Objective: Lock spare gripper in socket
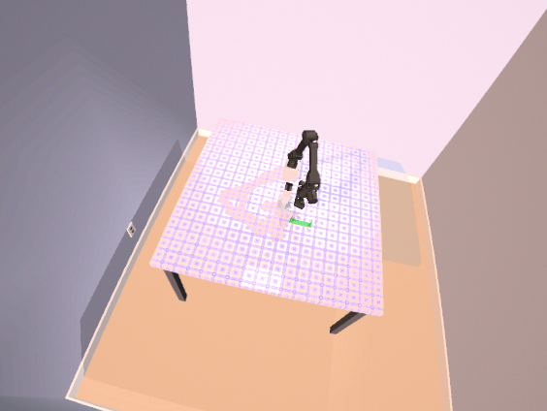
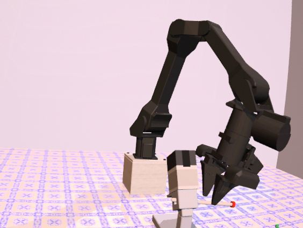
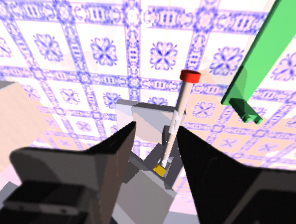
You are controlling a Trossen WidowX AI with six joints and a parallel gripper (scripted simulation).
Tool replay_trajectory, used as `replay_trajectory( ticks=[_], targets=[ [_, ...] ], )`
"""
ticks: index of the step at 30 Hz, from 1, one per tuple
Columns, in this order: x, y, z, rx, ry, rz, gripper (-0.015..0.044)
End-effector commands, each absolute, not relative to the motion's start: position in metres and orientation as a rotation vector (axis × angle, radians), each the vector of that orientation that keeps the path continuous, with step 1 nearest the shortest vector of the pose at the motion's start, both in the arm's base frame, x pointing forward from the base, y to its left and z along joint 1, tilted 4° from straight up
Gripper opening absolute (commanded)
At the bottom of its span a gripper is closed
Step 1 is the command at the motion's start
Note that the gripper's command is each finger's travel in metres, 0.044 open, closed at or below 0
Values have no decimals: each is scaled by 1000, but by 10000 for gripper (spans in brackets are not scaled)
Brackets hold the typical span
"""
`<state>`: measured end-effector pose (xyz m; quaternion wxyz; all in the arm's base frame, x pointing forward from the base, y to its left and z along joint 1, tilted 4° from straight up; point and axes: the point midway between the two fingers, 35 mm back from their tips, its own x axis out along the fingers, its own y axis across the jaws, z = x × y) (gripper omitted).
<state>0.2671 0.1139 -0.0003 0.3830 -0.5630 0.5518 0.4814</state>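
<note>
The mount point(image 1: 283, 205) point(image 2: 166, 218) point(image 3: 147, 122) stands on the table. A pale upright body with a dark top point(image 2: 182, 178) point(image 1: 286, 196) stands on it and looks like the spare gripper in the socket; the joint is not clear. The white lock pin point(image 2: 223, 204) point(image 3: 184, 97) passes through the pale part, with a short stub showing on the left. A long length and the red head stick out on the right. My gripper point(image 2: 209, 199) point(image 3: 156, 127) is part open and empty, its fingertips close to the shaft. Touching cannot be told.
A green cradle point(image 1: 301, 223) point(image 3: 255, 62) lies in front of the mount, with nothing seen on it. The arm's pale base block point(image 2: 148, 176) stands behind the mount. A small yellow part point(image 3: 159, 170) shows beside the pin's inner end in the wrist view.
</note>
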Motion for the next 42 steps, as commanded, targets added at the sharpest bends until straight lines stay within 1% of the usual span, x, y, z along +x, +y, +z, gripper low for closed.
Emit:
replay_trajectory(
  ticks=[1,29,38,42],
  targets=[
    [267,120,8,-1434,1404,1227,200],
    [252,154,56,-1470,1455,1261,200],
    [252,149,49,-1474,1458,1263,436],
    [252,149,49,-1474,1458,1263,440]
  ],
)
